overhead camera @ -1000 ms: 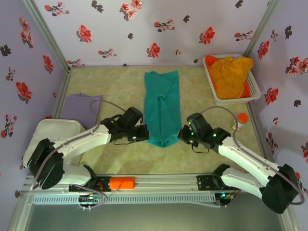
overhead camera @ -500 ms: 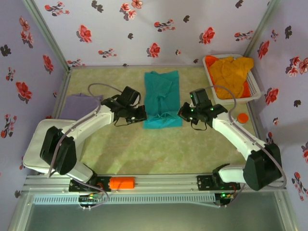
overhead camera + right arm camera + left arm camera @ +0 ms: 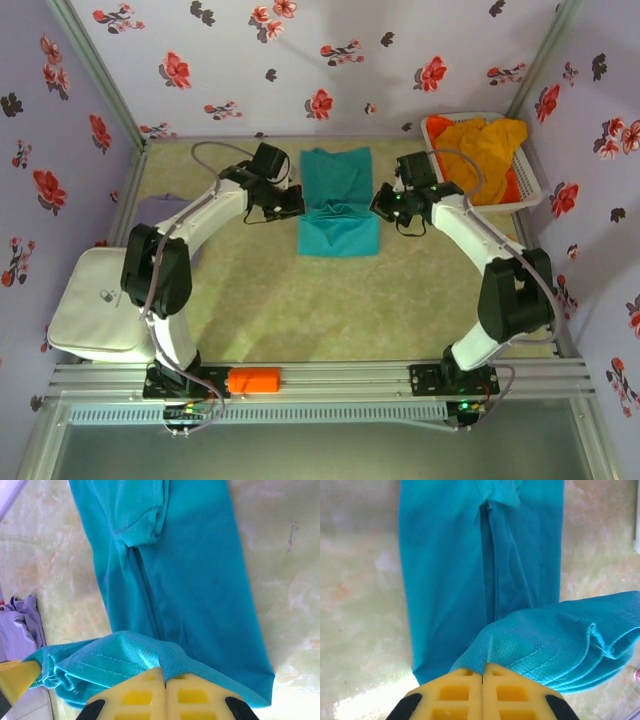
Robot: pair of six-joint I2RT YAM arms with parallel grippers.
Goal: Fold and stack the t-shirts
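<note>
Jaws on both arms are pinched fully together on the near hem of the teal t-shirt (image 3: 450, 570), the left jaws at its left corner and the right jaws at its right corner, with mesh cloth bunched against the yellow fingertips. Gripping both corners at once makes sense, because the hem can then travel level and the fold comes out square.

From above, the left arm (image 3: 215, 215) and right arm (image 3: 460, 215) reach in from either side. The raised hem hangs over the middle of the shirt. The garment lies lengthwise on the counter (image 3: 300, 300), toward the far wall, and is already narrowed to a strip, its sides turned in to meet along a centre line. The near part is doubled over, so this looks like the halving fold, with the hem probably headed for the collar end.

The pale lavender t-shirt (image 3: 160, 212) lies flat at the counter's left edge, likely the base of the stack. The orange-yellow t-shirts (image 3: 478, 150) sit heaped in the white basket (image 3: 532, 190) at the far right corner, waiting their turn
</note>
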